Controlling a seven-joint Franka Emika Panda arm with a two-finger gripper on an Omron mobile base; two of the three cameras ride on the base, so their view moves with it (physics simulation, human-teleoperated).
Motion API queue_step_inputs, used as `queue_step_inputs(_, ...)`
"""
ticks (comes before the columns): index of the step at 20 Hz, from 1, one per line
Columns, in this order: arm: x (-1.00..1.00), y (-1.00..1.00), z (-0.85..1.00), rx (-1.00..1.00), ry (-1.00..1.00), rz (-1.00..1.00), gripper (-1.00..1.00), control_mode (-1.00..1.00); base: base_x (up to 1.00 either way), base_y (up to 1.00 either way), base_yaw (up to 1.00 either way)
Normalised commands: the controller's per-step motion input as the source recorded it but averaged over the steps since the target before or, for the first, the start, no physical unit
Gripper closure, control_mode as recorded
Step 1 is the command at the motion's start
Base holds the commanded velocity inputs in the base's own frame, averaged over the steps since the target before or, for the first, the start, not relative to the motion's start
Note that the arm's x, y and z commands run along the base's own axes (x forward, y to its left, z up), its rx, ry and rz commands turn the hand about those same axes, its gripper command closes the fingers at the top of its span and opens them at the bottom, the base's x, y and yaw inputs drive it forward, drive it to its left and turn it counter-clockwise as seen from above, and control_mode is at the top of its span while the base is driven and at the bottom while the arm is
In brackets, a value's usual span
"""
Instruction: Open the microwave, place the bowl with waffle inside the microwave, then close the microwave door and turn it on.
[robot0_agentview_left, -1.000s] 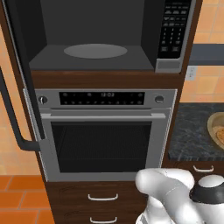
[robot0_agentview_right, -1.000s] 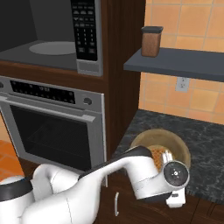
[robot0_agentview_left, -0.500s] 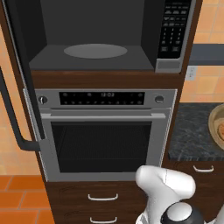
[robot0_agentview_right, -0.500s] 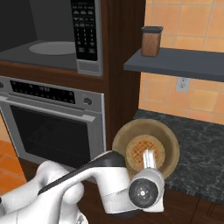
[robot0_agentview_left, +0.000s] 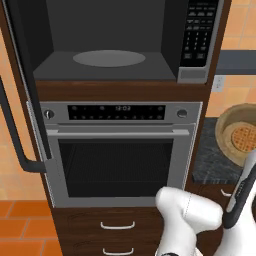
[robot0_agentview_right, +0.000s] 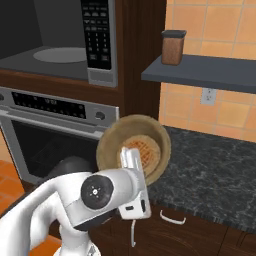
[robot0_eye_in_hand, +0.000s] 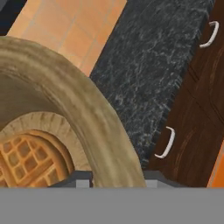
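The bowl with waffle (robot0_agentview_right: 134, 147) is a tan wooden bowl holding an orange-brown waffle. It hangs tilted above the dark counter's front edge, right of the oven. My gripper (robot0_agentview_right: 131, 161) is shut on its near rim, and in the hand view the rim (robot0_eye_in_hand: 100, 131) passes between the fingertips (robot0_eye_in_hand: 78, 178). The bowl also appears at the right edge (robot0_agentview_left: 239, 136). The microwave (robot0_agentview_left: 115, 65) stands open, with its grey turntable (robot0_agentview_left: 109, 58) bare and the keypad (robot0_agentview_left: 200, 30) on the right. The microwave door (robot0_agentview_left: 22, 75) is swung out to the left, with its dark bar handle (robot0_agentview_left: 12, 130) facing left.
A steel oven (robot0_agentview_left: 120, 150) sits under the microwave, with drawers (robot0_agentview_left: 117, 226) below it. The black granite counter (robot0_agentview_right: 215, 170) runs to the right. Above it, a grey shelf (robot0_agentview_right: 210, 70) carries a brown canister (robot0_agentview_right: 172, 47). A wall outlet (robot0_agentview_right: 207, 96) is below the shelf.
The bowl has risen off the counter and moved left toward the oven, tilting as it went. My arm swung with it, gripper still closed on the rim.
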Motion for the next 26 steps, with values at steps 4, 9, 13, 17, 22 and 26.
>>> queue_step_inputs(4, 0.0, 0.81, 0.79, -0.08, 0.0, 0.0, 1.0, -1.0, 0.0, 0.0, 0.0)
queue_step_inputs(9, 0.0, 0.81, 0.78, -0.03, 0.01, 0.0, 1.0, -1.0, 0.0, 0.0, 0.0)
queue_step_inputs(13, -0.03, 0.54, 0.65, 0.01, 0.04, 0.0, 1.0, -1.0, 0.0, 0.0, 0.0)
queue_step_inputs(17, -0.13, 0.51, 0.64, 0.12, 0.08, 0.06, 1.0, -1.0, 0.0, 0.0, 0.0)
queue_step_inputs(22, -0.54, 0.68, 0.26, 0.16, -0.01, 0.17, 1.0, -1.0, 0.0, 0.0, 0.0)
queue_step_inputs(26, -0.15, 0.92, 0.21, 0.12, -0.01, 0.09, 1.0, -1.0, 0.0, 0.0, 0.0)
